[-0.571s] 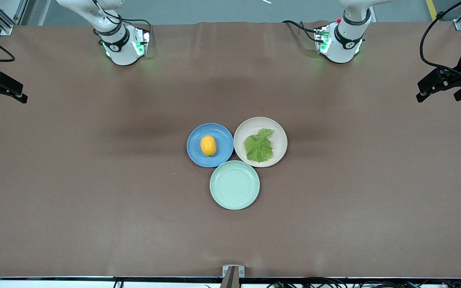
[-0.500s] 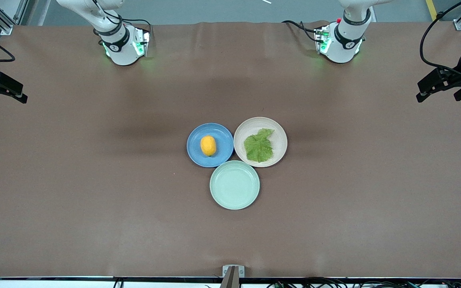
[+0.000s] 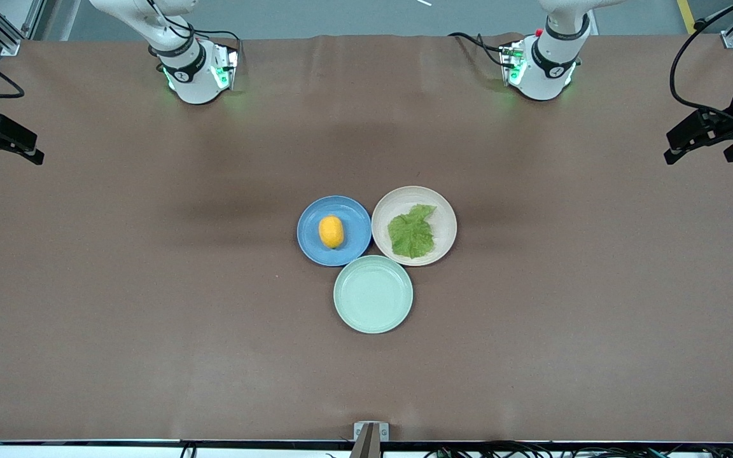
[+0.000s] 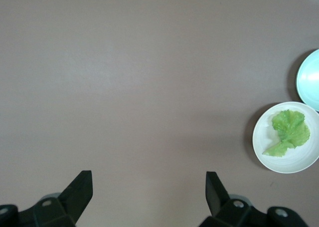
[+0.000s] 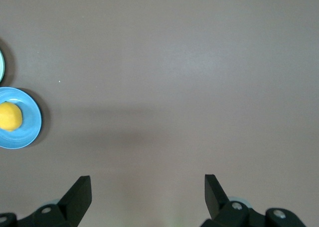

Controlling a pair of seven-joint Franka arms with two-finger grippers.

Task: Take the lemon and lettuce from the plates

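Observation:
The lemon [image 3: 331, 231] lies on the blue plate [image 3: 352, 216] at the table's middle. The lettuce [image 3: 411, 231] lies flat on the beige plate [image 3: 444, 219] beside it, toward the left arm's end. My left gripper [image 3: 700, 147] hangs open and empty over the table's edge at the left arm's end, well away from the plates. Its wrist view shows open fingers [image 4: 148, 179], the lettuce [image 4: 287, 132] and the beige plate [image 4: 264, 147]. My right gripper [image 3: 7, 152] hangs open and empty over the right arm's end. Its wrist view [image 5: 147, 183] shows the lemon [image 5: 10, 116] on the blue plate [image 5: 31, 129].
An empty pale mint-green plate [image 3: 373, 294] touches both plates, nearer to the front camera. The brown table cover [image 3: 150, 286] is bare around the plates. The arm bases [image 3: 195, 70] stand along the table's back edge.
My left gripper has stayed still at the table's edge. The right gripper, plates, lemon and lettuce have not moved.

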